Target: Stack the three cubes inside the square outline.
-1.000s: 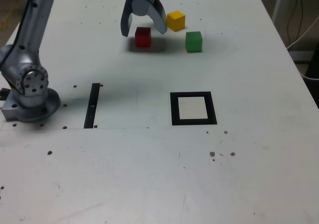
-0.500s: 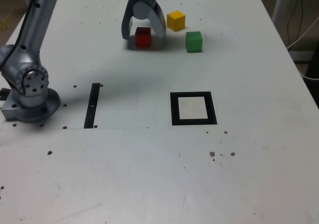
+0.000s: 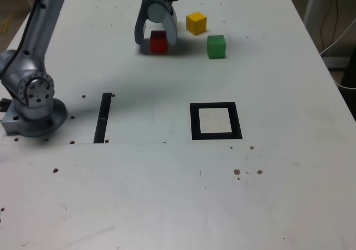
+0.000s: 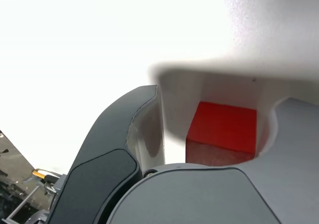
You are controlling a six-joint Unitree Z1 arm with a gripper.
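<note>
My jaws stand apart around the red cube (image 3: 158, 41) on the far table (image 3: 167, 194), left of the yellow cube (image 3: 196, 23) in the exterior view.

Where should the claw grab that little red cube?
From straight above, on the small matte red cube's two flat upright sides facing the exterior view's left and right. The claw already straddles those parallel faces, and the top is clear.
</note>
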